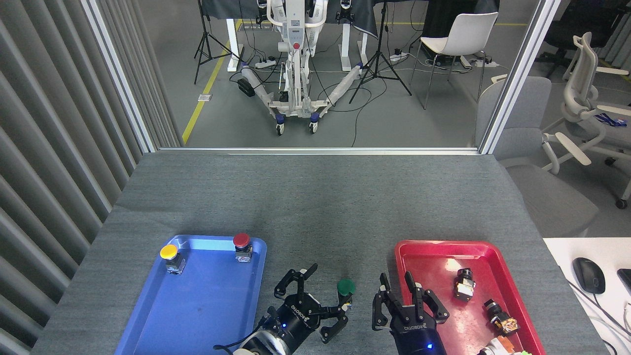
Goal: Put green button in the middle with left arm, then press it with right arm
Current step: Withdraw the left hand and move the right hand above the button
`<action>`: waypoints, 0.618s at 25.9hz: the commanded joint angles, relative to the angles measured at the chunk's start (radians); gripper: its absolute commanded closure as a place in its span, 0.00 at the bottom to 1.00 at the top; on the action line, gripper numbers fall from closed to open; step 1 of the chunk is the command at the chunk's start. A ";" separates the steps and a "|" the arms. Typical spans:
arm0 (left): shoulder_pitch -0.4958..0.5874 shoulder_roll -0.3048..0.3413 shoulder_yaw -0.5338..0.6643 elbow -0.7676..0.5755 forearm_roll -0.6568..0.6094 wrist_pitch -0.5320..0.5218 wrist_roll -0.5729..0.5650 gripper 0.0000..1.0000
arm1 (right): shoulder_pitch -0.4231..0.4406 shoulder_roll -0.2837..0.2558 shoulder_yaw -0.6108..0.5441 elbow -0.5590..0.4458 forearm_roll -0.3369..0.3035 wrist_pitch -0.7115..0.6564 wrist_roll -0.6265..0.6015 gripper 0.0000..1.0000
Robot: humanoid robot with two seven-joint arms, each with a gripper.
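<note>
Where the green button (346,287) stands: on bare grey worktop (315,207) between the blue tray (148,315) and the red tray (498,268), near the front edge, upright, cap up.

Left tool (318,301): fingers spread, released. One fingertip lies at the base of the button; whether it touches cannot be told. Nothing is grasped.

Right tool (406,301): fingers spread and pointing away from the robot, empty, hovering over the red tray's left rim.

Key relation: the button lies just left of the right tool and a little farther from the robot. The left tool is the nearer of the two, just beside the button on its left and near side.

Long axis: the button's stem is vertical, so a press must come straight down on the cap.

Stage, as judged: placement looks done; the press is not yet made.

Next move, as judged: the right tool needs a short shift left and forward, then a descent onto the cap.

Risk: the left tool's near finger crowds the button and may obstruct the press. An off-centre push could tip the small body.

Other items: yellow button (169,252) and red button (241,241) sit in the blue tray, well apart from the work.
</note>
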 commanded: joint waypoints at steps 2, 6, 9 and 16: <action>0.144 0.045 0.077 -0.218 0.019 0.126 -0.001 0.01 | -0.042 0.014 0.055 0.043 0.001 -0.005 0.005 0.78; 0.227 0.117 0.143 -0.329 0.035 0.266 -0.003 0.01 | -0.068 0.032 0.089 0.103 0.026 0.000 0.007 0.83; 0.260 0.120 0.288 -0.330 0.147 0.272 -0.004 0.01 | -0.086 0.038 0.104 0.155 0.030 0.003 0.007 0.83; 0.302 0.184 0.424 -0.355 0.269 0.272 -0.004 0.01 | -0.119 0.049 0.112 0.247 0.030 0.005 0.002 0.83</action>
